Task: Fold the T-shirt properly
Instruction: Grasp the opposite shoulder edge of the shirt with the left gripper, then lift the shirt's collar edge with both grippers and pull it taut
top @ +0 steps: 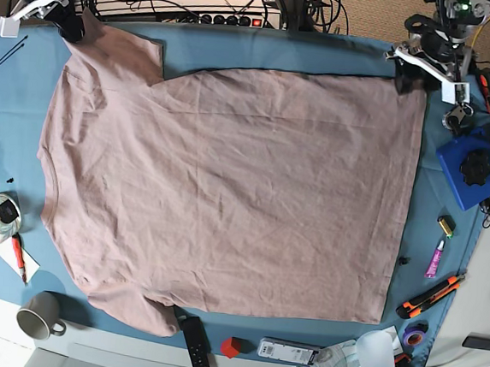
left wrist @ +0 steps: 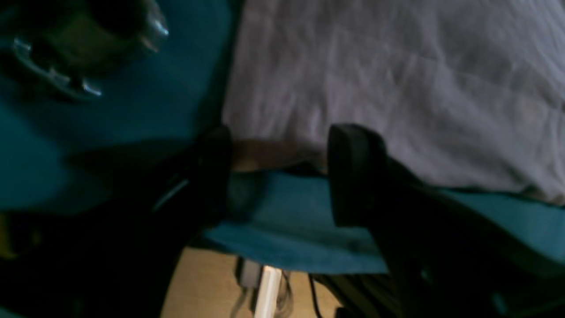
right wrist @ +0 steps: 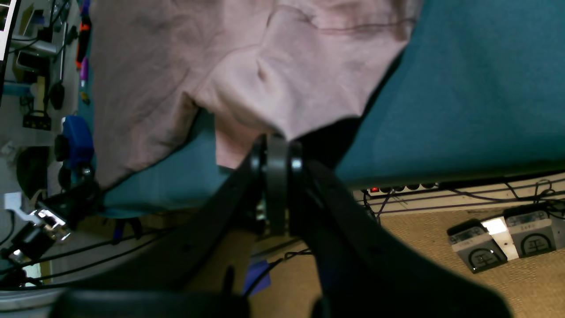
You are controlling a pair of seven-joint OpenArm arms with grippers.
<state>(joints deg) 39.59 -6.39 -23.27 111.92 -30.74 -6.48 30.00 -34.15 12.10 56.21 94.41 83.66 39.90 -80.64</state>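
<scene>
Lying flat across the teal table cloth [top: 265,52], the T-shirt [top: 227,190] is being stretched: right gripper [right wrist: 277,148] is pinching its sleeve corner at the far edge; left gripper [left wrist: 278,172], jaws apart, is hovering over the hem corner.

Dusty-pink T-shirt [top: 227,190] lies spread flat, slightly wrinkled, one sleeve lifted.

No text, label or number can be read anywhere.

Grey mug [top: 40,314], blue box [top: 471,171], red cube [top: 231,347], possibly a remote [top: 196,344].
</scene>
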